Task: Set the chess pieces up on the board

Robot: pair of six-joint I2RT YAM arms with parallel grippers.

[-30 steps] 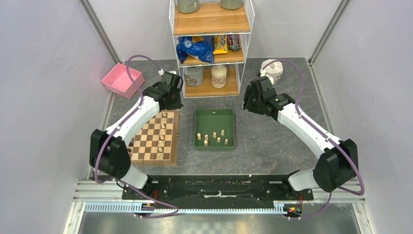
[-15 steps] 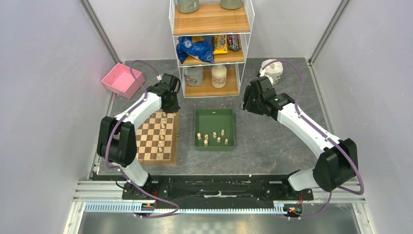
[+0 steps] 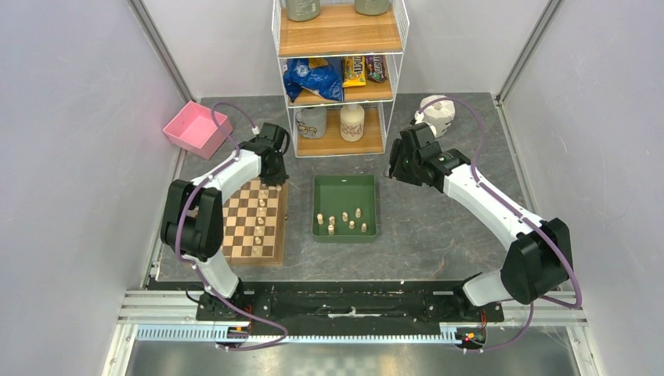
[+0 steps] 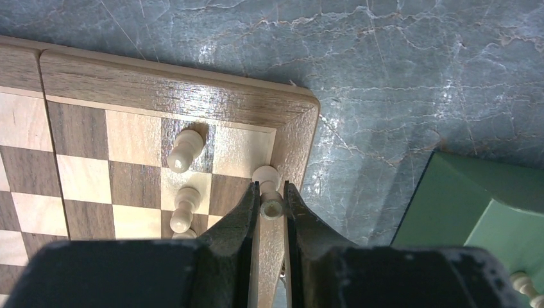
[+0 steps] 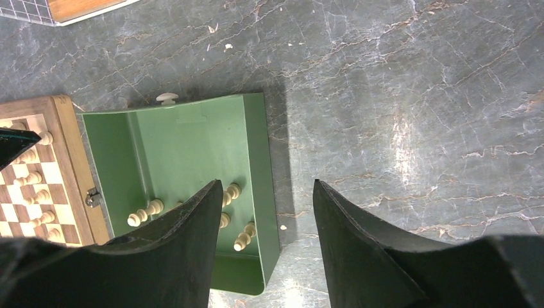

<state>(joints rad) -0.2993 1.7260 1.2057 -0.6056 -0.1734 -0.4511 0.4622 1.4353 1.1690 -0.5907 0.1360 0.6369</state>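
Left tool clamped on pale piece, upright, over the board's far right corner at the border. Bare corner square just inboard, leftward. Right tool apart, empty, above bare table just right of green tray of loose pieces.

Both arms were white with black joints and black fingers. Purple cables trailed from the rail.

No text can be read with certainty. The snack packets on the shelf have printed wrappers, and the jar below them bears a label, but the lettering on all of them is too small to make out.
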